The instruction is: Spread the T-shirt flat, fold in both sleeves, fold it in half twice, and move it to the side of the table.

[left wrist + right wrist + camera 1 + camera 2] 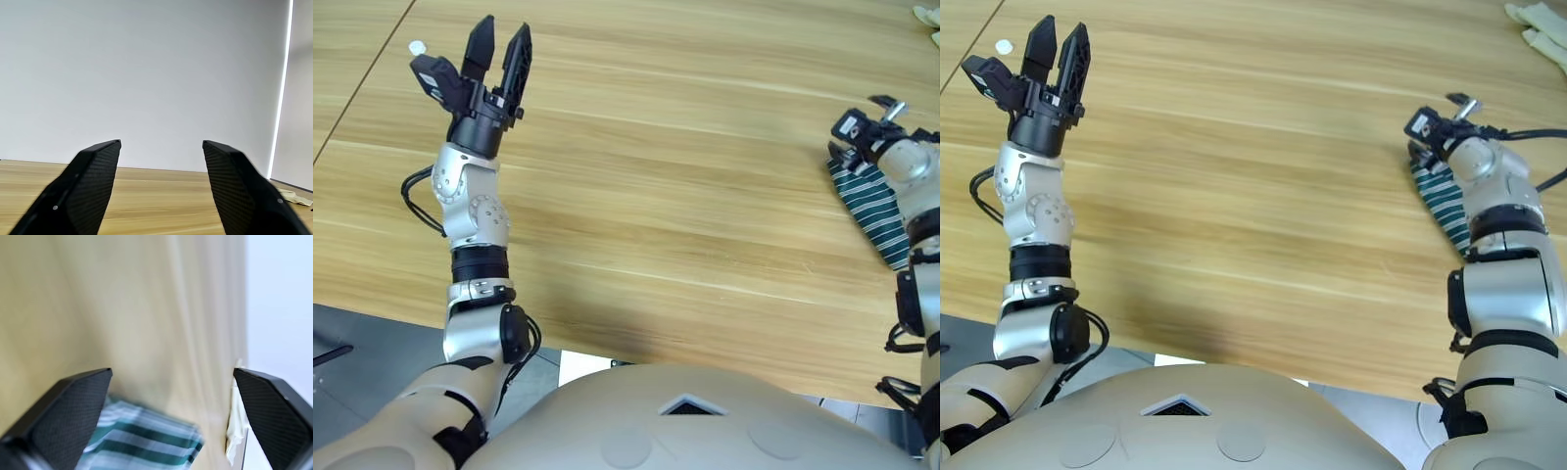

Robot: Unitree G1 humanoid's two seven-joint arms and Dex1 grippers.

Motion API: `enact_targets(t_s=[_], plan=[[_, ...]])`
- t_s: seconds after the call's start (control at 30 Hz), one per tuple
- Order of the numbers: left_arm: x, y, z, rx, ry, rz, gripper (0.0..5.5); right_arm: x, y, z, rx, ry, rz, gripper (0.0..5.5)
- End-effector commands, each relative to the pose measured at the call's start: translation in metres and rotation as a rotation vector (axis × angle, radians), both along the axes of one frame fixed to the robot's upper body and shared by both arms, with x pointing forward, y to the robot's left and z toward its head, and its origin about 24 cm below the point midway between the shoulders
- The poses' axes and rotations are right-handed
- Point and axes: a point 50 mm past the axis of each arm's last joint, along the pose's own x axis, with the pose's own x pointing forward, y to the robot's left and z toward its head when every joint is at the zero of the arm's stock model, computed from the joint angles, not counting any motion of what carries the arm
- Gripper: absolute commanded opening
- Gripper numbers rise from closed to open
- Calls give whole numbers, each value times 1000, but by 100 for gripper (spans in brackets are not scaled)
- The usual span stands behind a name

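You look all but done — the T-shirt lies folded small at the right side of the surface, under your right gripper, jaws open. The left gripper is raised well apart, jaws also open.

light: bright, even | shadows: soft, on light wooden tabletop near its front edge | glare: narrow white vertical light strip | blur: tabletop grain smeared in right wrist view
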Motion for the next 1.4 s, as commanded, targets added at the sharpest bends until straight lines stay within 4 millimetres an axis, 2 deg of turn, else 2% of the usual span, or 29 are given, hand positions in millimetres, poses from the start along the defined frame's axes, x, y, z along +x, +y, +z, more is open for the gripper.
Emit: enact_targets(t_s=[0.03, 0.17, 0.23, 0.33, 0.4, 0.53, 0.67, 0.73, 0.87, 0.97, 1.1, 1.17, 1.2, 1.27, 1.33, 1.4], plan=[[2, 1, -3, 15, 5, 24, 312, 29, 32, 29, 144, -276, -28, 460], [7, 1, -9, 74, 16, 80, 312, 42, 84, 43, 502, -425, 133, 460], [13, 3, -15, 97, 56, 139, 312, 43, 128, 46, 651, -455, 296, 460], [23, 5, -25, 117, 129, 204, 312, 40, 177, 38, 729, -409, 437, 460], [29, 4, -27, 134, 161, 229, 312, 41, 191, 38, 746, -403, 452, 460], [37, 6, -20, 142, 160, 255, 312, 47, 202, 47, 858, -405, 413, 460], [41, 20, -6, 98, 140, 318, 312, 54, 227, 57, 1093, -342, 384, 460], [44, 21, -3, 69, 147, 346, 312, 55, 233, 55, 1194, -304, 359, 460], [48, 10, -14, -4, 194, 362, 312, 52, 215, 31, 1336, -244, 241, 460], [43, 17, -33, -57, 267, 399, 312, 44, 199, 3, 1411, -219, 118, 460], [26, 34, -54, -97, 283, 431, 312, 22, 186, -38, 1526, -193, -25, 460], [16, 40, -59, -117, 266, 422, 312, 5, 188, -56, 1548, -250, -74, 460], [11, 43, -60, -110, 242, 415, 312, -7, 189, -64, 1461, -343, -110, 460], [-4, 46, -59, -81, 174, 400, 312, -39, 201, -81, 1246, -448, -69, 460], [-17, 46, -59, -83, 137, 375, 312, -81, 216, -88, 1061, -574, 48, 460], [-31, 53, -59, -75, 122, 340, 312, -118, 233, -99, 909, -642, 70, 460]])
